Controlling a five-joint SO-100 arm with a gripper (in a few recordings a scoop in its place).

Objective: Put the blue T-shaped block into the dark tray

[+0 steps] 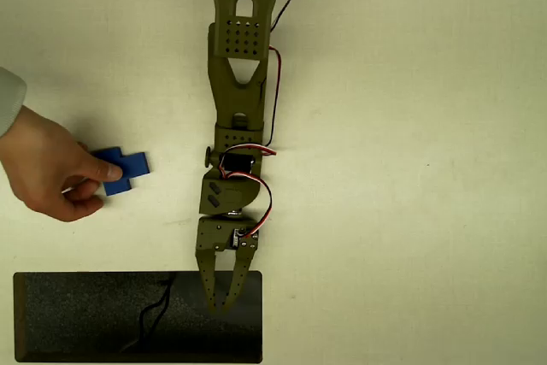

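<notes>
The blue T-shaped block lies flat on the pale table at the left of the overhead view, with a person's hand covering its left end and fingers on it. The dark tray is a wide black speckled rectangle along the bottom left edge. My olive-green arm reaches down the middle of the picture. Its gripper points down over the tray's right end, well to the right of the block. The two fingers meet at their tips, with nothing between them.
A black cable lies inside the tray near its middle. Red and black wires run along the arm. Bare pale table extends to the right of the arm and across the upper left.
</notes>
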